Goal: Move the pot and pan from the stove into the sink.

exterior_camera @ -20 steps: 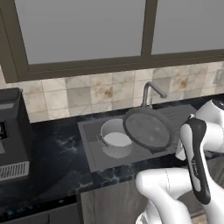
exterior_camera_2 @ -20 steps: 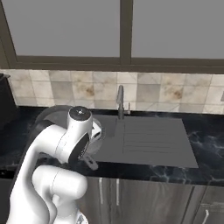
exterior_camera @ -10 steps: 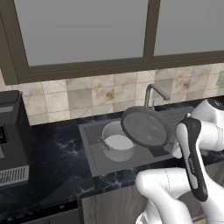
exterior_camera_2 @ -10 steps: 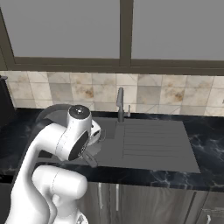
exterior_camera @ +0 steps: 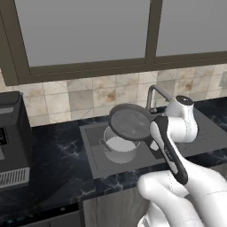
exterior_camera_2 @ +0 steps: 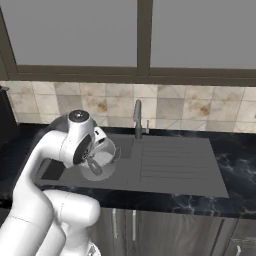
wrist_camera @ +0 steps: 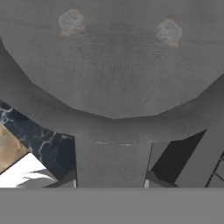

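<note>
While the pot [exterior_camera: 119,148] sits in the sink [exterior_camera: 95,164], the pan [exterior_camera: 131,123] tilts above it.

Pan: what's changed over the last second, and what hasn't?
The pan, carried by its handle in the pincer, has swung left and away from the base, from beside the pot to over it, tilted with its inside facing the base. The arm followed. Unchanged: the pot sits in the sink basin, the faucet and the black appliance on the counter stand as before.
</note>
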